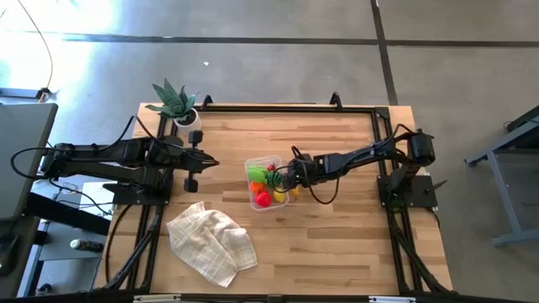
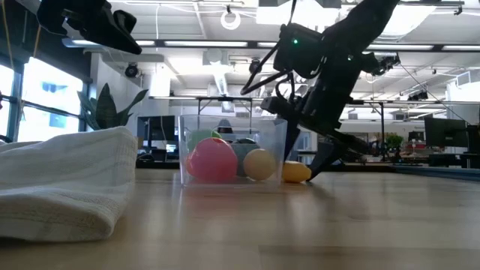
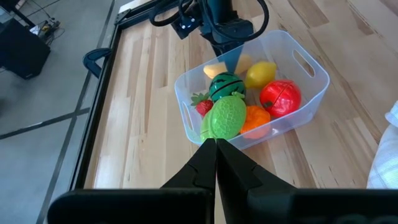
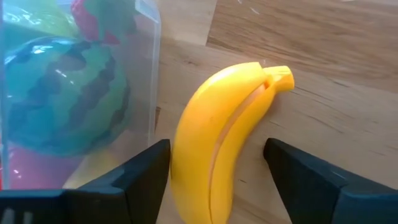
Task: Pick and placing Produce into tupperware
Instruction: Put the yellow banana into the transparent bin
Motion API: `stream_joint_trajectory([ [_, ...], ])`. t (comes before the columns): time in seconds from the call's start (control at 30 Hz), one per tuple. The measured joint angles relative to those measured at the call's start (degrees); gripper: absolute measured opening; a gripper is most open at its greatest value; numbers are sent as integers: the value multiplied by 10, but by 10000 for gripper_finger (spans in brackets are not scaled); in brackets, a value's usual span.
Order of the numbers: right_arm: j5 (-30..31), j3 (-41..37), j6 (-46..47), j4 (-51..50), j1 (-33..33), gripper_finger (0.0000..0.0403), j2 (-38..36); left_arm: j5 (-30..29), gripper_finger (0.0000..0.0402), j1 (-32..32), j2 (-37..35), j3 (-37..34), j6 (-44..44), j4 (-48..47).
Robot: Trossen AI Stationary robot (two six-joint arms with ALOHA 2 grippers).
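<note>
The clear tupperware point(image 1: 253, 164) stands mid-table holding produce: a striped watermelon point(image 3: 225, 84), a lemon point(image 3: 260, 73), a red fruit point(image 3: 281, 98), a bumpy green piece point(image 3: 225, 117) and an orange one point(image 3: 255, 118). A yellow banana point(image 4: 217, 143) lies on its side on the wood, just outside the tub's right wall point(image 4: 152, 74). My right gripper point(image 4: 216, 152) slants down over it, open, one finger on each side of the banana. My left gripper point(image 3: 216, 144) hovers shut above the table, left of the tub. My right gripper straddles the banana's lower half from above, its fingers on either side of it. The finger point(image 4: 140, 171) on the tub side stands right at the banana's edge; whether it touches I cannot tell. The other finger point(image 4: 298, 174) is clear of it.
A crumpled checked cloth point(image 1: 210, 242) lies near the front left. A potted spiky plant point(image 1: 177, 105) stands at the far left corner. Black frame rails point(image 1: 286, 108) run along the table's edges. Bare wood lies right of and in front of the tub.
</note>
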Motion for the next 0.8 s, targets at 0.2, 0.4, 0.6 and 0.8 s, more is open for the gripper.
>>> stream_joint_trajectory([
  [0.2, 2, 0, 0, 5, 0, 238, 0, 0, 3, 0, 0, 0, 0, 0],
  [0.4, 2, -1, -9, 12, 0, 215, 0, 0, 3, 0, 0, 0, 0, 0],
  [0.6, 3, -1, -11, 21, 0, 195, 1, 0, 3, 0, 0, 0, 0, 0],
  [0.8, 3, -1, -15, 35, 0, 177, 1, 0, 3, 0, 0, 0, 0, 0],
])
